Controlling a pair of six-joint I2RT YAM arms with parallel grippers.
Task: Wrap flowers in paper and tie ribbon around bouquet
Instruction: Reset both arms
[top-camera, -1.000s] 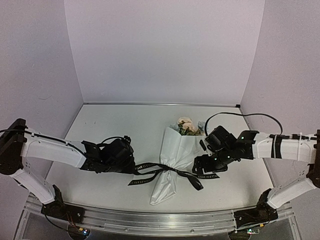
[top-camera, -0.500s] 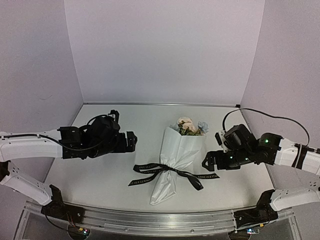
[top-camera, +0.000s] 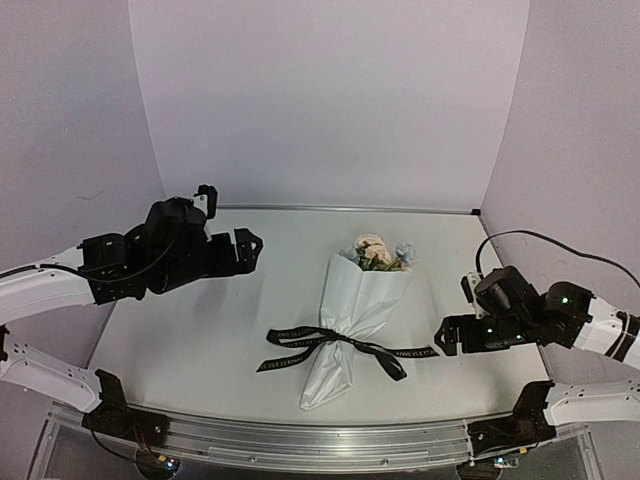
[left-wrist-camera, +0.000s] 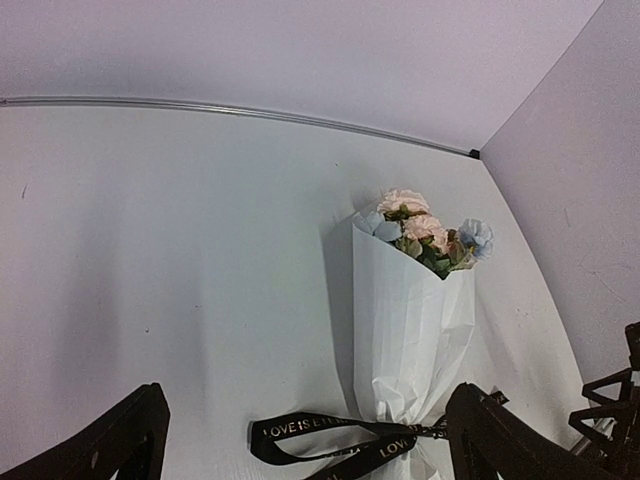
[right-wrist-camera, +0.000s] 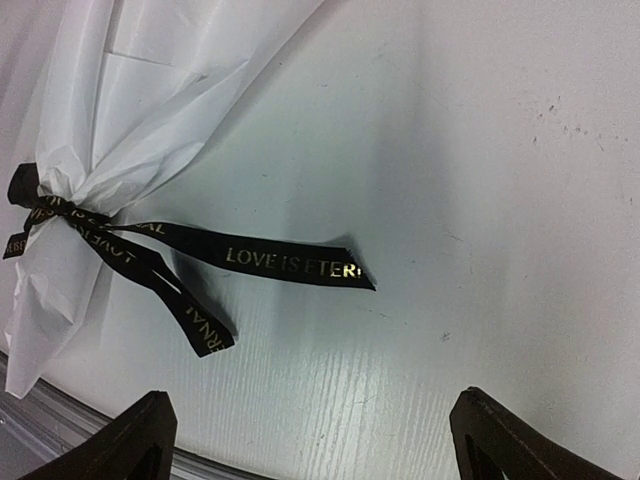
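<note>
While the bouquet (top-camera: 355, 322) lies on the table (top-camera: 210, 330), paper (top-camera: 368, 295) cinched by the knotted ribbon (right-wrist-camera: 290, 268) — flowers (top-camera: 375, 250) toward the far wall — both grippers gape empty: left gripper (top-camera: 244, 251) raised well aside, right gripper (top-camera: 443, 340) low near a ribbon tail.

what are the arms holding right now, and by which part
Nothing. Both arms' jaws stand open and empty, apart from the bouquet lying on the table.
</note>
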